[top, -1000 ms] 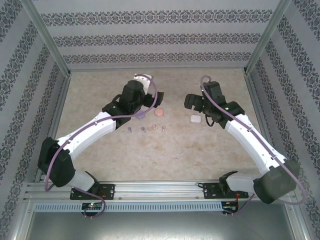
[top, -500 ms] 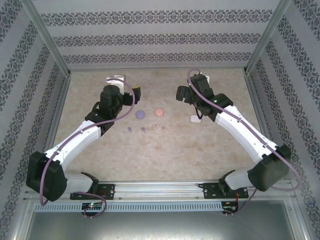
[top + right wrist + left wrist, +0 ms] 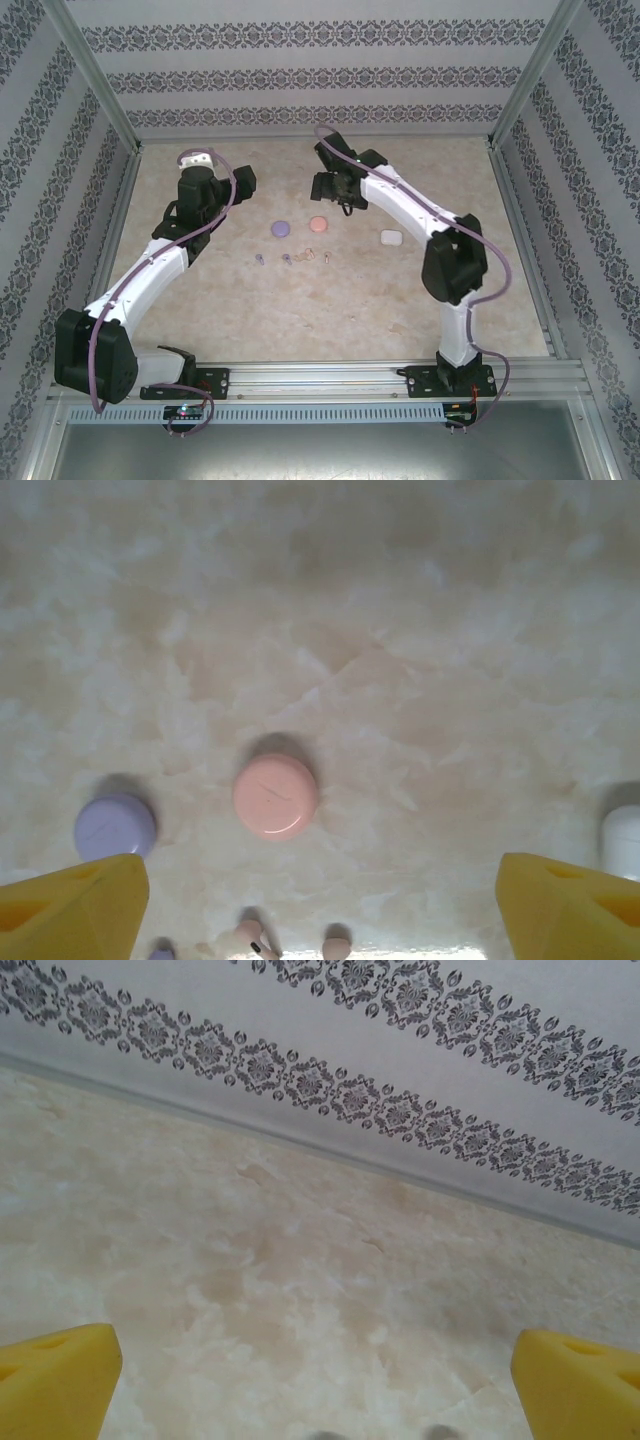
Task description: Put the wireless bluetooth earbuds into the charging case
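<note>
Standing wide open and empty, left hand [image 3: 318,1385] hovers over bare bench [image 3: 300,1290], well apart from the work. Earbuds [image 3: 287,259] lie in a row, just nearside of purple case [image 3: 281,229] and pink case [image 3: 318,224]. Right hand [image 3: 320,910] above them, released. Likely featherlight, slick, skittish: pinch each across the bulb, gently.
</note>
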